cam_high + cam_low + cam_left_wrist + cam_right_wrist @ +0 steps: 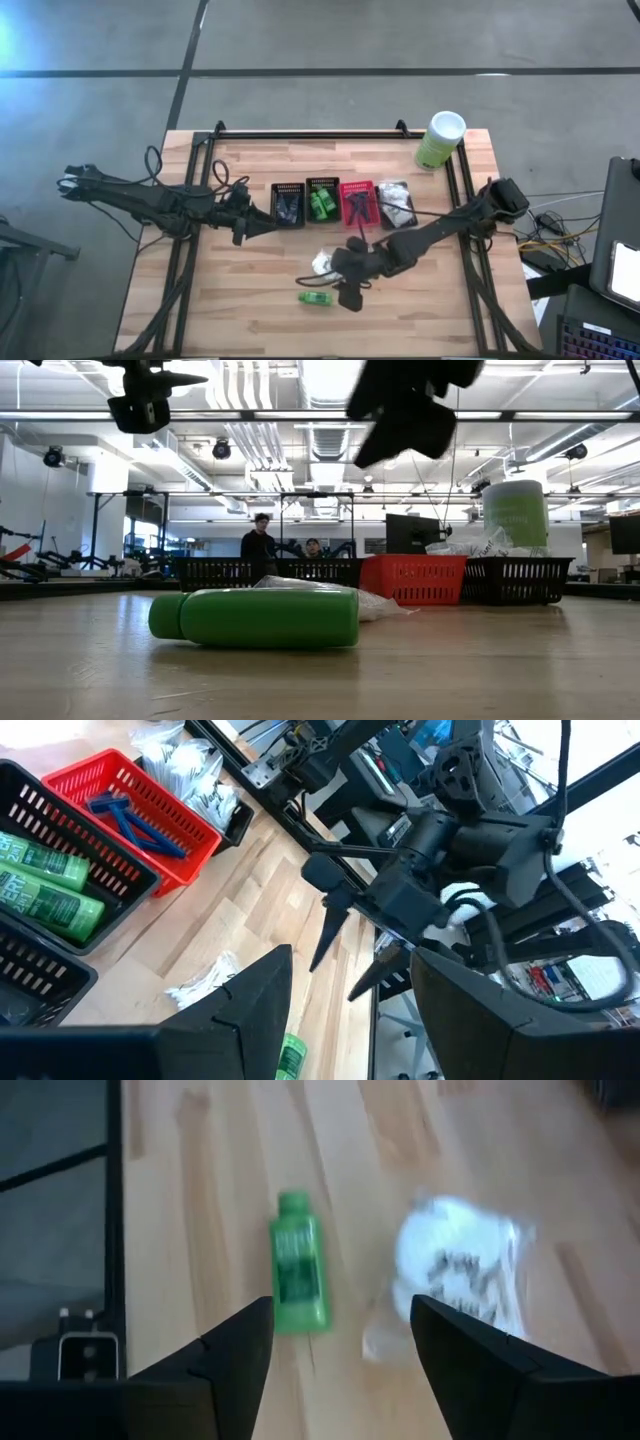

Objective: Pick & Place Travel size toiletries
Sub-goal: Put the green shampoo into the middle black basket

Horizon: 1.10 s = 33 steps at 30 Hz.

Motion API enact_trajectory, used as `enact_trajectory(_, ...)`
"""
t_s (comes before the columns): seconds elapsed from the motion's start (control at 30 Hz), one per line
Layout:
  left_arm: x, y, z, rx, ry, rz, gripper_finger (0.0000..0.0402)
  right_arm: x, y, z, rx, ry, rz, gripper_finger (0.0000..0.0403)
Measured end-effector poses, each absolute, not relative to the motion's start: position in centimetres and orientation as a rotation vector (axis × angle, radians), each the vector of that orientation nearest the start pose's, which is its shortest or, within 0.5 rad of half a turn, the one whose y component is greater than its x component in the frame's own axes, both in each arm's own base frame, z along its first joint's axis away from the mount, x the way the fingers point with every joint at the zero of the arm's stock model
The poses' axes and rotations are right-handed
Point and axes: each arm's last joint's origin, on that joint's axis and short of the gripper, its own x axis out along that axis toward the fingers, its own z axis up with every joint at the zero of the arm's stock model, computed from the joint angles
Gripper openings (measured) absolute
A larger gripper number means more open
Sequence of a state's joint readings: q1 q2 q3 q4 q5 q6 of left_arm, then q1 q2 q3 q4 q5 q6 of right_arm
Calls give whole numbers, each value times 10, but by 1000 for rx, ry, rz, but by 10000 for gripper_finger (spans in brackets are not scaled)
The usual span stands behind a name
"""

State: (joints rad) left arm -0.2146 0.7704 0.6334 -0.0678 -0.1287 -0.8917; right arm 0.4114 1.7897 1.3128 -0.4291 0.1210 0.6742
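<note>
A bright green little bottle (pixel 315 298) lies on its side on the table near the front; it also shows in the right wrist view (pixel 298 1275) and the low view (pixel 255 617). A white crinkly packet (pixel 322 263) lies flat just behind it and shows in the right wrist view too (pixel 460 1270). My right gripper (pixel 350 295) hangs open above the table, over these two, touching nothing (pixel 340 1350). My left gripper (pixel 262 225) is open and empty, in the air beside the leftmost black basket (pixel 288 203).
Four small baskets stand in a row mid-table: the leftmost black one, a black one with green bottles (pixel 322 200), a red one with blue razors (pixel 358 203), and a black one with white packets (pixel 396 203). A pale-green canister (pixel 440 140) stands at the far right corner.
</note>
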Motion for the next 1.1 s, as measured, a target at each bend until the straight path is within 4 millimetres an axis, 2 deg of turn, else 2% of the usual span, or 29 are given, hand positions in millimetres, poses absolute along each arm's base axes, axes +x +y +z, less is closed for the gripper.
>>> enact_trajectory(0.13, 173, -34, 294, -853, 226, 10, 209, 356, 158, 223, 300, 863, -1, 244)
enact_trajectory(0.3, 172, -34, 293, -851, 229, 12, 209, 364, 173, 208, 265, 874, 26, 274)
enact_trajectory(0.47, 173, -34, 293, -849, 237, 15, 209, 380, 187, 190, 229, 908, 42, 303)
enact_trajectory(0.57, 173, -34, 292, -849, 239, 16, 209, 393, 197, 186, 137, 914, 86, 316)
enact_trajectory(0.67, 173, -34, 292, -848, 241, 17, 209, 405, 203, 181, 46, 973, 103, 327)
enact_trajectory(0.87, 173, -34, 291, -847, 246, 19, 209, 415, 208, 172, 2, 1173, 21, 345)
enact_trajectory(1.1, 173, -34, 291, -846, 249, 21, 209, 432, 217, 161, -35, 1186, 46, 344)
